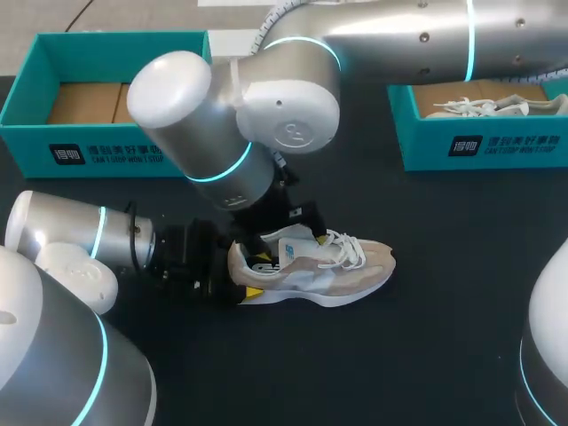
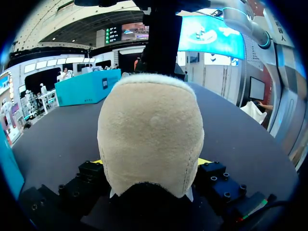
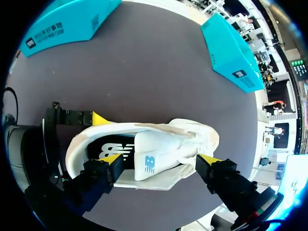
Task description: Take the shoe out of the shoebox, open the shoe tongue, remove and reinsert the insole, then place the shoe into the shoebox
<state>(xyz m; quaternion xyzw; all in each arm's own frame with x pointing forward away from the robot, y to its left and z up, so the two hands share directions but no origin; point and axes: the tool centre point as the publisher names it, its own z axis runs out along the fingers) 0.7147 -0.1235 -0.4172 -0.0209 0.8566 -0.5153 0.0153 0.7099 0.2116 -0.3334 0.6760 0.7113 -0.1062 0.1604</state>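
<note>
The shoe [image 1: 355,266] sits on its sole in the middle of the desk [image 1: 444,337]. The left end effector [image 2: 151,162] clamps its heel from both sides. The right end effector [image 3: 160,160] straddles the tongue [image 3: 151,154], fingers spread wide, gripping nothing.

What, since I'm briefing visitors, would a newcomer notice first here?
The beige sneaker mid-table, its heel clamped in the left end effector while the right end effector straddles its tongue. Behind stand two teal boxes: the left shoebox and the right shoebox, which holds another shoe.
</note>
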